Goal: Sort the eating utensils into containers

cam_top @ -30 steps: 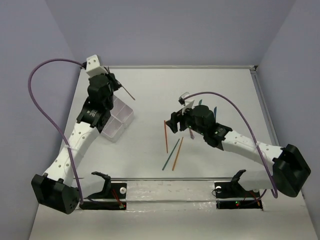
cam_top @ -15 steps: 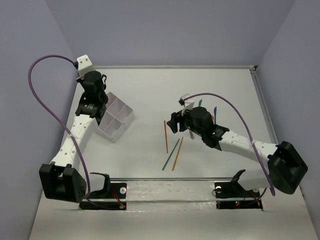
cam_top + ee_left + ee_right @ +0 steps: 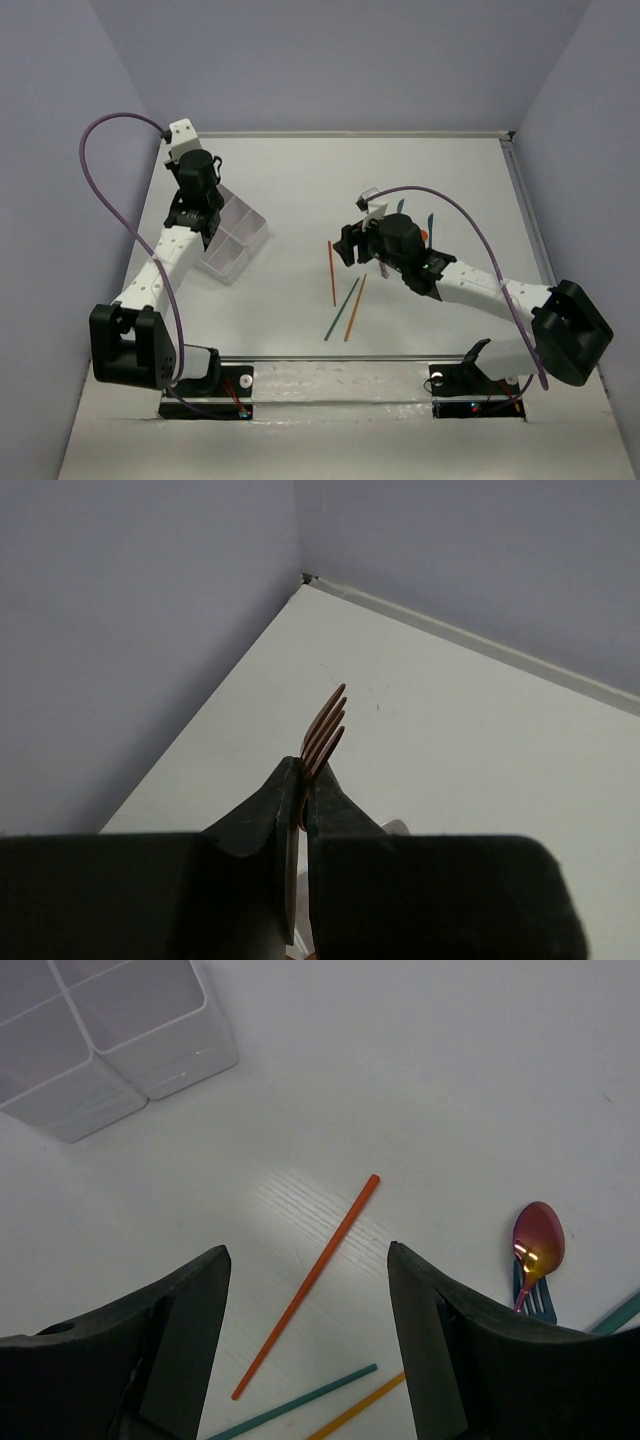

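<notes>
One utensil is in hand and, as far as I can see, none is sorted yet. The copper fork (image 3: 325,723) is clamped in my left gripper (image 3: 303,780) with its tines sticking out past the fingertips. It is held up toward the back-left corner, near the far end of the tray (image 3: 180,1055) but not in it. The tray compartments visible from the right wrist look empty, and the others I can't check. My read is that we're early: the fork drop is pending and everything else is left to do. Counts: one tray with at least three compartments showing, and one copper fork. One spoon (image 3: 538,1240) lies on the table (image 3: 420,170), its bowl touching a teal tined piece (image 3: 536,1302), probably a second fork. Three sticks sit loose mid-table, near each other: a red-orange stick (image 3: 305,1285), a teal stick (image 3: 300,1415) and an orange stick (image 3: 360,1408). One more teal end (image 3: 620,1312) pokes in at the frame edge, and I can't tell what it is. That makes at least six pieces loose. My right gripper (image 3: 305,1252) hangs over the red-orange stick with its jaws spread wide and nothing between them.
</notes>
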Robot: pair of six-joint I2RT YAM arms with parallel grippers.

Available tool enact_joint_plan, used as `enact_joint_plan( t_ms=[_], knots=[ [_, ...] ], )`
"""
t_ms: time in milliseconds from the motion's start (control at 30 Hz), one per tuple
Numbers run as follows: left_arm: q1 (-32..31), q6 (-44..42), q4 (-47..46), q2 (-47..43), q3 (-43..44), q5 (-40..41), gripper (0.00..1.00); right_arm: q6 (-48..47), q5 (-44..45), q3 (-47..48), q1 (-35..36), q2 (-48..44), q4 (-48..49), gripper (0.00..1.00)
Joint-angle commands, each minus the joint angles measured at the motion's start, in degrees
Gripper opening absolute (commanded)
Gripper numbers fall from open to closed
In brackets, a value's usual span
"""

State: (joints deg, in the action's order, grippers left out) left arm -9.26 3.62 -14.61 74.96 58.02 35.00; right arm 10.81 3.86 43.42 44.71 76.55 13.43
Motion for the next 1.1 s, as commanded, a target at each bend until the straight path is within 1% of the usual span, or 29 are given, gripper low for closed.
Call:
enact_joint_plan(
  t_ms=[0, 33, 67, 133, 167, 267, 367, 400, 433, 467, 533, 600, 633, 733, 767, 800, 967, 1067],
  knots=[
    [0.12, 0.33, -6.57, 0.45, -1.50, 1.12, 0.08, 0.35, 0.80, 0.97, 0.29, 0.70, 3.09, 0.70],
    [0.12, 0.60, -6.48, 0.54, -1.68, 0.86, 0.10, 0.35, 0.89, 0.97, 0.29, 0.70, 3.01, 0.70],
    [0.12, 1.21, -6.40, 0.63, -1.94, -0.19, 0.20, 0.35, 0.98, 0.97, 0.29, 0.88, 3.00, 0.70],
    [0.12, 2.26, -5.70, 0.54, -1.51, -0.46, 0.26, 0.27, 0.89, 1.14, 0.29, 0.96, 2.92, 0.70],
    [0.12, 2.71, -4.91, 0.19, -1.33, -0.64, 0.32, 0.18, 0.89, 1.23, 0.29, 1.05, 2.83, 0.69],
    [0.12, 3.50, -4.73, -0.69, -1.33, -1.08, 0.38, 0.09, 1.76, 1.32, 0.29, 1.06, 2.48, 0.69],
    [0.12, 3.85, -3.85, -1.39, -1.24, -1.25, 0.52, 0.00, 3.35, 1.06, 0.29, 0.70, 2.21, 0.69],
    [0.12, 4.20, -3.58, -2.09, -0.98, -1.60, 0.60, 0.00, 3.87, 1.05, 0.29, 0.61, 2.13, 0.69],
    [0.12, 4.47, -3.23, -3.05, -0.80, -2.39, 0.65, 0.00, 3.96, 1.05, 0.29, 0.70, 2.13, 0.69],
    [0.12, 5.34, -2.88, -3.50, -0.11, -2.92, 0.72, 0.09, 4.31, 1.23, 0.29, 0.79, 1.95, 0.68],
    [-0.41, 6.48, -1.83, -4.47, 1.04, -4.50, 0.76, 0.26, 5.10, 1.58, 0.29, 1.31, 0.90, 0.66],
    [-0.94, 8.06, 1.06, -5.70, 3.31, -8.27, 0.79, 0.53, 7.03, 2.37, -0.24, 2.11, 0.02, 0.63],
    [-1.55, 9.64, 3.43, -6.14, 4.11, -11.85, 0.80, 0.79, 7.65, 2.72, -0.24, 2.46, -0.77, 0.60],
    [-3.13, 12.98, 6.52, -8.68, 5.88, -17.06, 0.80, 1.58, 9.50, 2.99, -0.76, 3.16, -1.65, 0.57],
    [-3.14, 13.60, 8.00, -10.52, 5.79, -20.47, 0.80, 1.67, 9.76, 3.16, -0.76, 3.34, -1.91, 0.56],
    [-4.01, 14.31, 8.89, -11.58, 5.62, -22.24, 0.80, 1.76, 10.03, 3.25, -1.29, 3.43, -2.27, 0.56],
    [-7.08, 16.86, 14.34, -19.84, 1.67, -31.74, 0.80, 2.29, 12.40, 4.57, -1.81, 3.69, -5.86, 0.52],
    [-9.28, 17.65, 16.98, -25.37, -3.69, -37.36, 0.80, 2.81, 15.03, 6.15, -1.82, 3.95, -9.29, 0.51]
  ],
)
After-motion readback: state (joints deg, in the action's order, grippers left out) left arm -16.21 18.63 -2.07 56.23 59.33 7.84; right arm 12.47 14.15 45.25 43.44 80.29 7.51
